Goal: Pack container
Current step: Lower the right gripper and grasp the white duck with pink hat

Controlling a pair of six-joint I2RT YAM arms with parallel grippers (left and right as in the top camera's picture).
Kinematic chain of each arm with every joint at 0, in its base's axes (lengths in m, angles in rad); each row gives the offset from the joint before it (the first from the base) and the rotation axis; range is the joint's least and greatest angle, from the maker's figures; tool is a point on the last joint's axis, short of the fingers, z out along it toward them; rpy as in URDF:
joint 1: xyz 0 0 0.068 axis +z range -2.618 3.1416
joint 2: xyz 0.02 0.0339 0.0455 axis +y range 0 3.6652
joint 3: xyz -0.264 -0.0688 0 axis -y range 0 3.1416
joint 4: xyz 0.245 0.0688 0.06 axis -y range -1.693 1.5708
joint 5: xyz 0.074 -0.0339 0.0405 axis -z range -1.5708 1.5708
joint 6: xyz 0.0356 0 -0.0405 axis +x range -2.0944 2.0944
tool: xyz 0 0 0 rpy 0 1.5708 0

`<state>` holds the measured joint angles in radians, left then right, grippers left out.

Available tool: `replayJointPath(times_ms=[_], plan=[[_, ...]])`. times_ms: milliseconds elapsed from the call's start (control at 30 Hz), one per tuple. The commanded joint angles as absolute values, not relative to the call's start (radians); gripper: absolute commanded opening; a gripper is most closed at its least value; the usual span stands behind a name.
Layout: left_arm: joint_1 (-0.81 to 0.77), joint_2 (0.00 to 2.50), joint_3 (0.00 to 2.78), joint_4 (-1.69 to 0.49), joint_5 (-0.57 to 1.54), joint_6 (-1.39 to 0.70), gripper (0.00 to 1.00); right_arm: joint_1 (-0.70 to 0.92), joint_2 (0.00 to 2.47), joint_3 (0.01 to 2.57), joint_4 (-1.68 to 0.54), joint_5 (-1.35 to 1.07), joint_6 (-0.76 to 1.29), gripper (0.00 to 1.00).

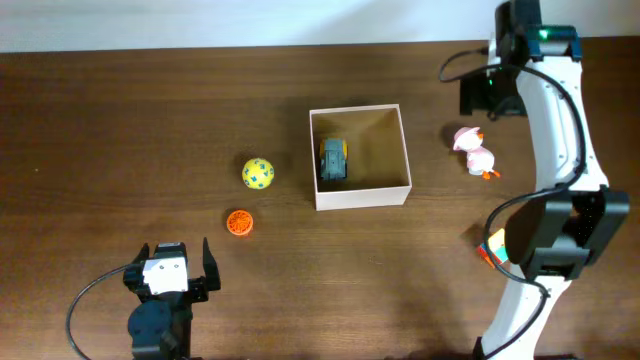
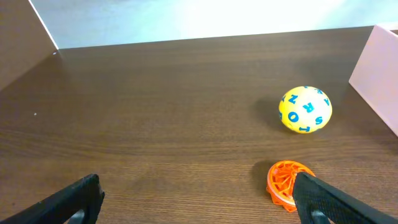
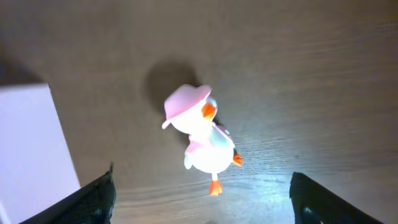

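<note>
The container (image 1: pixel 362 195) sat with a toy car (image 1: pixel 333 160) inside, against its left wall. Left of the container lay a yellow ball (image 1: pixel 257 172) and an orange wheel (image 1: pixel 238 222), with the left gripper (image 2: pixel 199 202) beyond them, fingers apart. Just right of the container, the right gripper (image 3: pixel 208 199) hovered over a pink duck (image 3: pixel 202 140), its fingers also apart.

text | yellow ball (image 2: pixel 305 109) | scattered blue capital letters; O, S legible

The left gripper (image 2: pixel 198 206) hovers level above the table, its 2 fingers spread wide and holding nothing. The right gripper (image 3: pixel 202 205) points straight down, its 2 fingers equally parted.
</note>
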<state>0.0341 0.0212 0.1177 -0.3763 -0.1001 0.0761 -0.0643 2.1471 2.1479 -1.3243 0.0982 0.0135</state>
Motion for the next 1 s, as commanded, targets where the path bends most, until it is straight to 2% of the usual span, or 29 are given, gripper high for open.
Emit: replayJointPath(times_ms=[0, 200, 533, 900, 933, 967], plan=[[0.038, 0.010, 0.113, -0.374, -0.085, 0.092, 0.99, -0.088, 2.138, 2.037, -1.294, -0.006, -0.127, 0.84], [0.038, 0.010, 0.113, -0.374, -0.085, 0.092, 0.99, -0.092, 2.138, 1.848, -1.152, -0.009, -0.136, 0.84], [0.038, 0.010, 0.113, -0.374, -0.085, 0.092, 0.99, -0.107, 2.138, 1.693, -0.945, -0.020, -0.153, 0.83], [0.038, 0.010, 0.113, -0.374, -0.085, 0.092, 0.99, -0.165, 2.138, 1.633, -0.900, -0.020, -0.153, 0.82], [0.038, 0.010, 0.113, -0.374, -0.085, 0.092, 0.99, -0.172, 2.138, 1.627, -0.900, -0.020, -0.153, 0.73], [0.038, 0.010, 0.113, -0.374, -0.085, 0.092, 0.99, -0.175, 2.139, 1.626, -0.902, -0.020, -0.153, 0.70]])
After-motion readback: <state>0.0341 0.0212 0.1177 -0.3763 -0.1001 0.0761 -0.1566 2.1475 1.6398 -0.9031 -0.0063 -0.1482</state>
